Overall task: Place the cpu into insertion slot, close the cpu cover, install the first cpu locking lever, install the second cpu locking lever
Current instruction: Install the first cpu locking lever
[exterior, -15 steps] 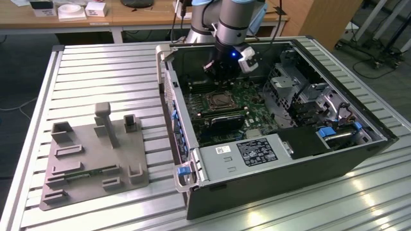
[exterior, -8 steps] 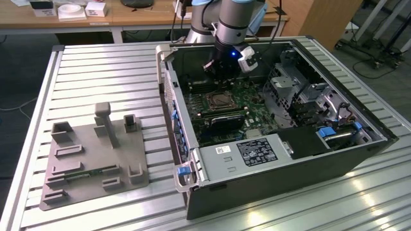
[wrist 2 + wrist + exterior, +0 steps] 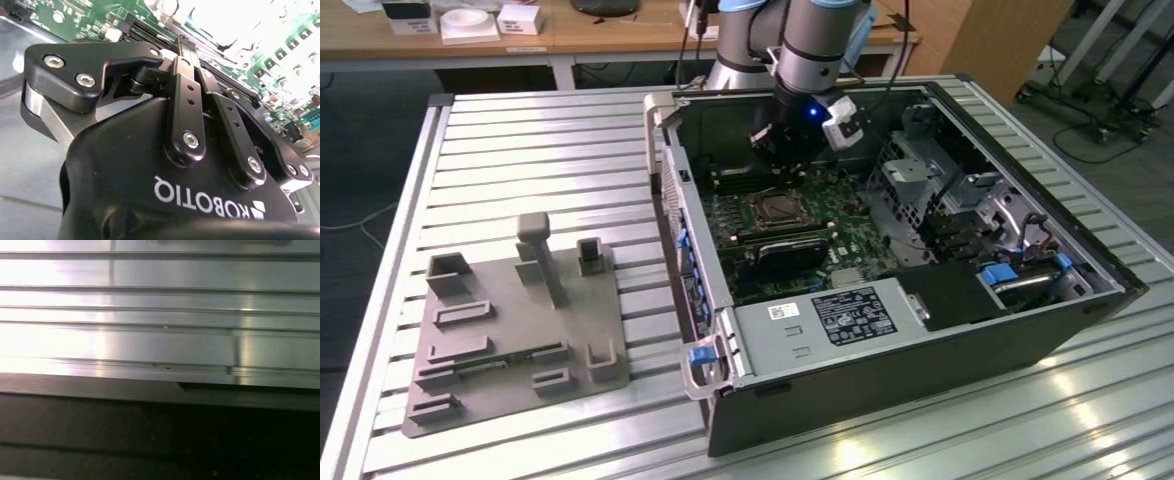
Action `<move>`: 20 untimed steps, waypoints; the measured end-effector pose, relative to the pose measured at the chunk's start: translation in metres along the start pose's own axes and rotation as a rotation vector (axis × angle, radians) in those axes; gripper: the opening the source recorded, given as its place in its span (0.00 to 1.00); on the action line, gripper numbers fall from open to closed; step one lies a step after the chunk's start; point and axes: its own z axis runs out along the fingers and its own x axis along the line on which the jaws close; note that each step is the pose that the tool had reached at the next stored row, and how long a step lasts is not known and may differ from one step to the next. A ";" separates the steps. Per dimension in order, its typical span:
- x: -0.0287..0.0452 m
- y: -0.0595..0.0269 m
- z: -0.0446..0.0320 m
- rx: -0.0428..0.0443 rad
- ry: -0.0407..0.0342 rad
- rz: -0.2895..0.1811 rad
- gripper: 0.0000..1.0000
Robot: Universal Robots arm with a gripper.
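Hand (image 3: 781,160), pinched narrow, hangs near the insertion slot (image 3: 778,210), clear of the case (image 3: 670,180) walls; a printed label (image 3: 854,315) lies on the power supply.

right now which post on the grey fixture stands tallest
The middle post with the blocky head; the stubby posts beside it are clearly shorter.

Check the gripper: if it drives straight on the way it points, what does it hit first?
The gripper points into the case; first contact is likely the long dark slots on the motherboard, beside the insertion slot rather than in it. Depth is unclear.
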 end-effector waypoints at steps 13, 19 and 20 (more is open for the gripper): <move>-0.0034 0.0002 0.0057 -0.0008 0.0000 0.000 0.10; -0.0034 0.0000 0.0079 -0.0006 0.0002 0.000 0.10; -0.0034 0.0001 0.0080 -0.0007 0.0001 0.000 0.10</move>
